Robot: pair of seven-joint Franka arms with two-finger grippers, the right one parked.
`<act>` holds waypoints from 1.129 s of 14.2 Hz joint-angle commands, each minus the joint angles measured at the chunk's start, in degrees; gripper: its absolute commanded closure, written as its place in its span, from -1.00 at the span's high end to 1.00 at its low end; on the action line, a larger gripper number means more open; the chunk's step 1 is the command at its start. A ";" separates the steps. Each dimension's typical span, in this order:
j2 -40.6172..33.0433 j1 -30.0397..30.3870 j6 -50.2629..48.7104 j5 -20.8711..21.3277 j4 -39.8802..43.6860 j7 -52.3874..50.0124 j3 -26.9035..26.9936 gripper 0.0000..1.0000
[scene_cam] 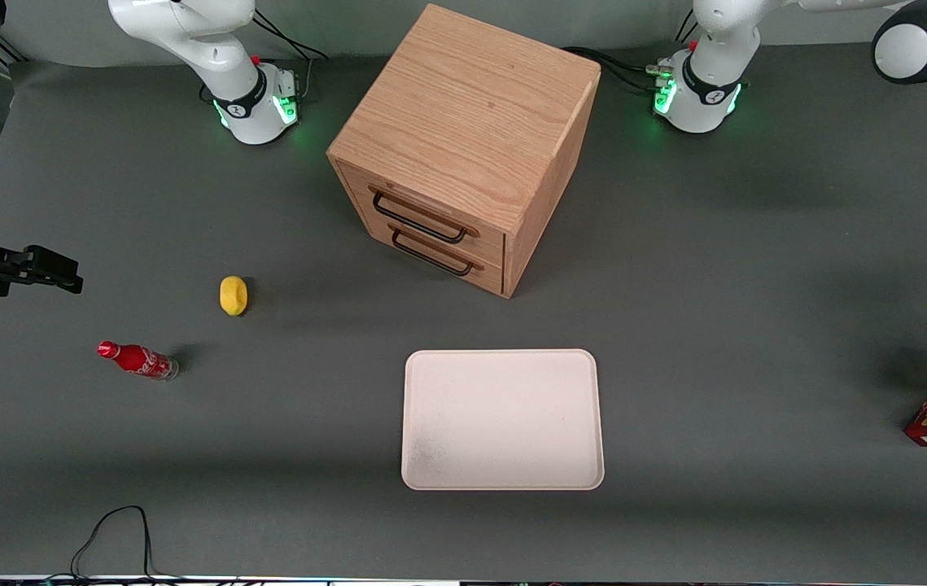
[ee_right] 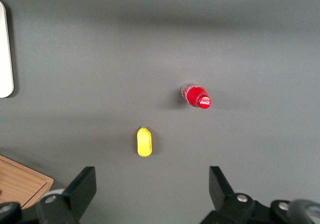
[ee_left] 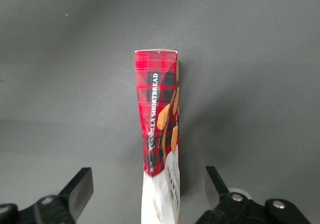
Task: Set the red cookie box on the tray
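Dark grey tabletop (scene_cam: 756, 285), pincer (ee_left: 149, 186) spread astride red cookie box (ee_left: 161, 119)

Left arm's gripper (ee_left: 149, 189) pointing down over the table, jaws spread wide apart, gripping nothing

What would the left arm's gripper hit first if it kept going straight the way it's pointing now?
Most likely the red cookie box. The gripper points down at it, open fingers either side of its narrow edge, apparently not touching. Beneath the box is only the grey table; how much gap remains is unclear.
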 commanded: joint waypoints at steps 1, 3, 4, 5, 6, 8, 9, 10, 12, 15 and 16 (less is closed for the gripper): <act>2.11 -0.89 4.72 -0.63 -0.53 0.64 0.46 1.00; 2.98 -1.07 5.71 -0.63 -0.98 0.90 0.46 1.00; 3.43 -1.07 5.71 -0.54 -1.07 0.99 0.46 1.00; 3.95 -1.07 5.71 -0.54 -0.98 0.99 0.46 1.00; 4.05 -1.07 5.71 -0.54 -1.07 1.08 0.46 1.00; 4.13 -1.07 5.36 -0.54 -1.59 0.82 0.46 0.99; 4.05 -0.98 4.92 -0.54 -1.77 0.99 0.46 0.99; 4.05 -0.98 4.66 -0.54 -1.77 0.99 0.46 0.96; 4.05 -1.07 4.57 -0.37 -1.77 0.90 0.46 -0.04; 3.87 -0.46 4.30 -0.01 -1.86 0.99 0.46 -0.83; 3.87 -0.28 4.39 -0.01 -1.86 1.08 0.46 -0.92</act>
